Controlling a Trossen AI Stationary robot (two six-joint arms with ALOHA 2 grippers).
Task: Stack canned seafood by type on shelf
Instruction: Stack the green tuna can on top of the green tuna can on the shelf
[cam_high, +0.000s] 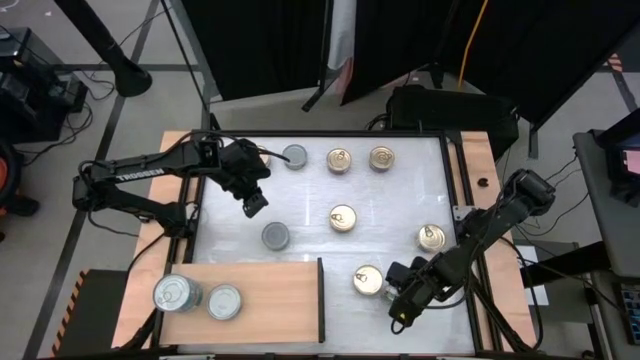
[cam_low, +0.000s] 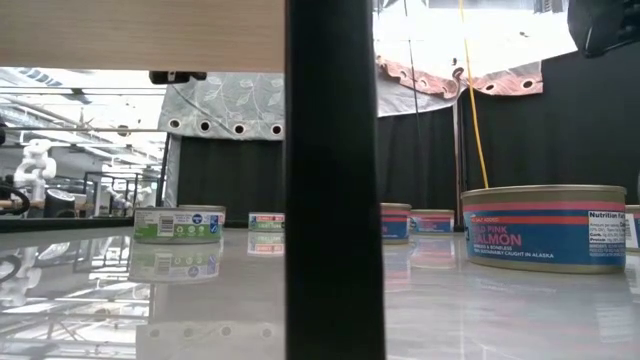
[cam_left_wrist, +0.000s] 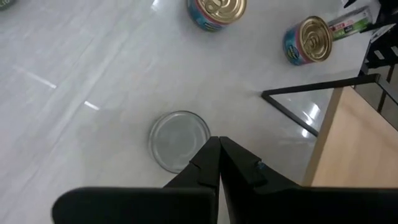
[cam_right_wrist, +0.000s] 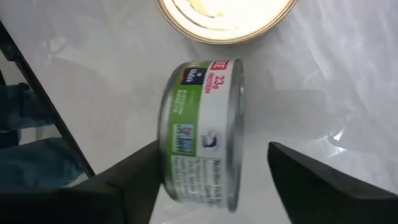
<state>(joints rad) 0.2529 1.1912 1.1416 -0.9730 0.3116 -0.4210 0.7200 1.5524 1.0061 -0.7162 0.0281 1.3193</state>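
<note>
White glossy tabletop (cam_high: 390, 205) under black curtains (cam_low: 520, 140); right gripper (cam_right_wrist: 211, 171) spread around a green-labelled tin (cam_right_wrist: 202, 134), left gripper (cam_left_wrist: 217, 146) clenched

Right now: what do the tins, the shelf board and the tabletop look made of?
Tins: metal by the look, with shiny gold pull-tab lids or plain silver lids, and printed paper-like labels.
Shelf: light-brown wood or wood laminate, matte, faint grain, with a dark edge strip.
Tabletop: white, glossy, faintly marbled; the tins' reflections in the low view suggest laminate or polished stone, cannot tell which.
</note>
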